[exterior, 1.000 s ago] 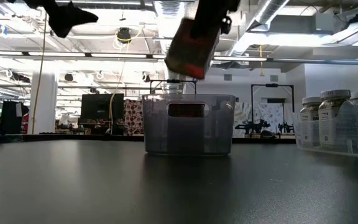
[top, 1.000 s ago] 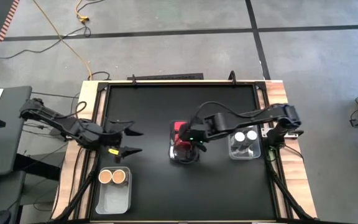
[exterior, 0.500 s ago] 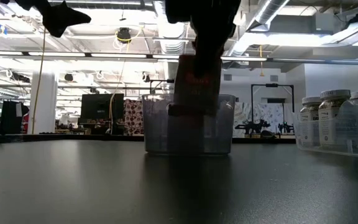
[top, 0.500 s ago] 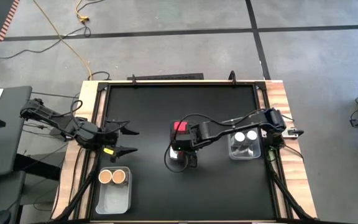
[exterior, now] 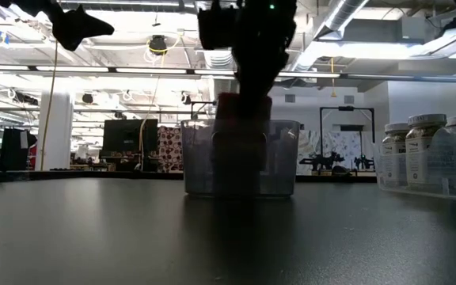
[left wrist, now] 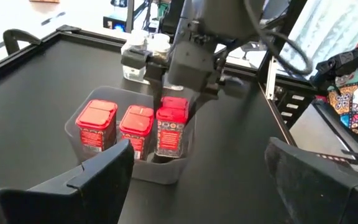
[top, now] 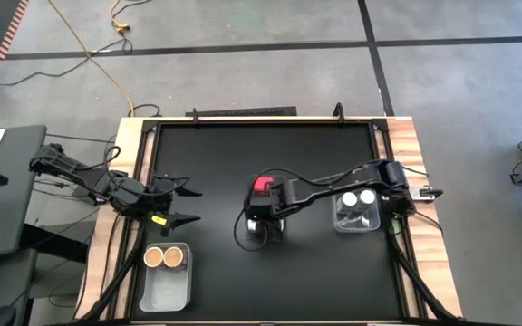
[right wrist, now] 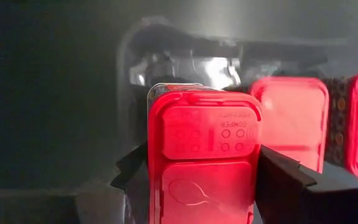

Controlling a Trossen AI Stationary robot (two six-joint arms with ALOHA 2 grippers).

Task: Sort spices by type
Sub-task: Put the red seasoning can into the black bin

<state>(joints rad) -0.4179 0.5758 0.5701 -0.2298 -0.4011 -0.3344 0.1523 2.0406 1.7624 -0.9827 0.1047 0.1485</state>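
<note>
Three red square-topped spice containers (left wrist: 135, 127) are seen in the clear middle bin (left wrist: 166, 169); the nearest-end one (right wrist: 204, 165) is clamped upright by the right gripper (right wrist: 207, 180). The left gripper (top: 188, 205), spread wide and empty, is held near the table's left edge.

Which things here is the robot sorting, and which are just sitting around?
Sorting:
- red spice held by right gripper, going into the middle bin
- two red spices already inside
- white-lidded jars
- brown-topped jars

Just around:
- left gripper, open, waiting
- yellow cable
</note>
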